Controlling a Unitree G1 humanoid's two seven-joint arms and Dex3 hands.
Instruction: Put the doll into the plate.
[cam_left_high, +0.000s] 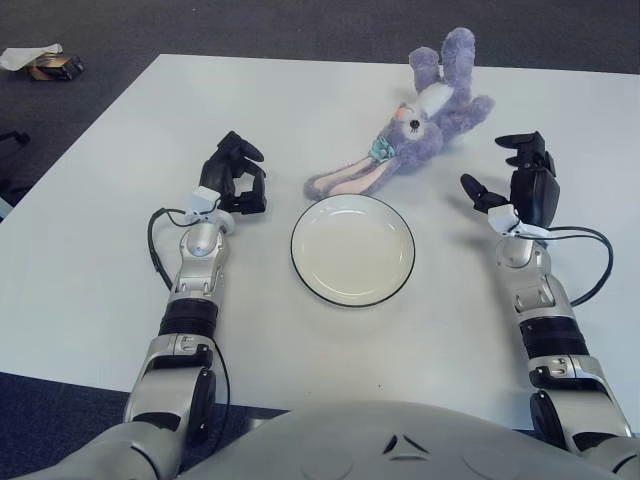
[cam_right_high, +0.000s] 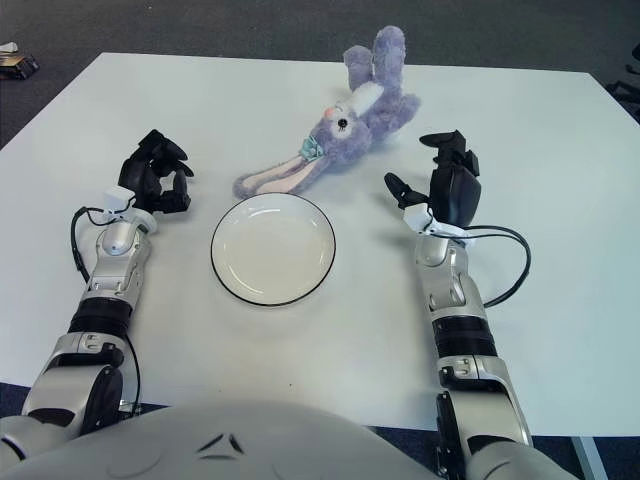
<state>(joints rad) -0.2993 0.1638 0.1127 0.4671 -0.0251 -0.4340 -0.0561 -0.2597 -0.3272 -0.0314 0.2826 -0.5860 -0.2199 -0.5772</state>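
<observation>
A purple plush rabbit doll (cam_left_high: 420, 120) lies on its back on the white table, its long ears (cam_left_high: 345, 178) stretched toward the near left and almost reaching the plate. The plate (cam_left_high: 352, 249) is white with a dark rim and holds nothing. It sits just in front of the doll. My right hand (cam_left_high: 518, 176) hovers to the right of the plate and the doll, fingers spread, holding nothing. My left hand (cam_left_high: 234, 176) shows left of the plate with its fingers curled and nothing in them.
The white table (cam_left_high: 120, 150) spreads wide around both arms. A small box with crumpled paper (cam_left_high: 40, 62) lies on the dark floor beyond the table's far left corner. Cables loop beside each wrist.
</observation>
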